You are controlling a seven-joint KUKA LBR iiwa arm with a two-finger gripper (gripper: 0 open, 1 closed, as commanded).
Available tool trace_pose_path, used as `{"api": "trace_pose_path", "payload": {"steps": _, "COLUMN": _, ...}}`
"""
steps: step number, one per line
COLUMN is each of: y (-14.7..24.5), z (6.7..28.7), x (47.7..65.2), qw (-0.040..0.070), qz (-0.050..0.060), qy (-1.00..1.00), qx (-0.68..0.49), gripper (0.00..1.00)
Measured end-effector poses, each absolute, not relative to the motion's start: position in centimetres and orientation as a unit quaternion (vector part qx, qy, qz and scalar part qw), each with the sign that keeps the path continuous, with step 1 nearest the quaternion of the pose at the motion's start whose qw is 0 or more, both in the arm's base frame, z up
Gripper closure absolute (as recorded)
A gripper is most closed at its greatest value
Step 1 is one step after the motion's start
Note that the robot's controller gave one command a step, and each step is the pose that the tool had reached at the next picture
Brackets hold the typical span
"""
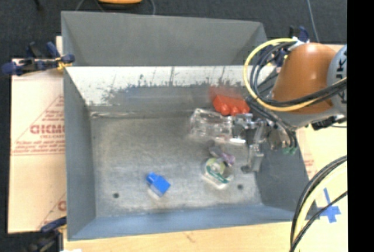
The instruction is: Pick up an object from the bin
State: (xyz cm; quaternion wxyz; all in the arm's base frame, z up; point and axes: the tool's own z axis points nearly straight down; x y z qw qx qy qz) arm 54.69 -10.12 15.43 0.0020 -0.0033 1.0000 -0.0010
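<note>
Looking down into a grey metal bin w/ sloped walls and a scuffed floor, seen from above and a bit to one side. Robot arm comes in from 3 o'clock, its wrist under a rounded orange cover w/ black and yellow cables looped round it. Pincer hangs low over the floor's 3 o'clock side, near the right wall. Cannot tell whether it is wide or narrow, as its metal parts run together. Nearest thing is a small clear packet w/ green and purple bits inside. It lies on the floor just beside the pincer, at approx. 8 o'clock from it; touching or apart, cannot tell. At approx. 10 o'clock from the pincer lies a bigger see-through plastic piece, bumpy in outline, its right end meeting the pincer's metal body. Behind that, at approx. 1 o'clock on the floor and against the foot of the back wall, sits a red-orange lumpy thing, its right end close by the cables. Well apart from all these, at 7 o'clock on the floor, a small blue block lies alone and askew, w/ bare floor btwn it and the packet.
</note>
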Motion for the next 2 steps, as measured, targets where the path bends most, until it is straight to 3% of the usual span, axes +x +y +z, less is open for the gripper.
{"api": "trace_pose_path", "payload": {"steps": 1, "y": -10.95, "z": 18.07, "x": 49.44, "qw": 0.001, "qz": -0.001, "qy": 1.000, "qx": -0.031, "gripper": 0.00}}
{"api": "trace_pose_path", "payload": {"steps": 2, "y": -10.88, "z": 17.98, "x": 49.57, "qw": 0.001, "qz": -0.001, "qy": 0.999, "qx": -0.033, "gripper": 1.00}}
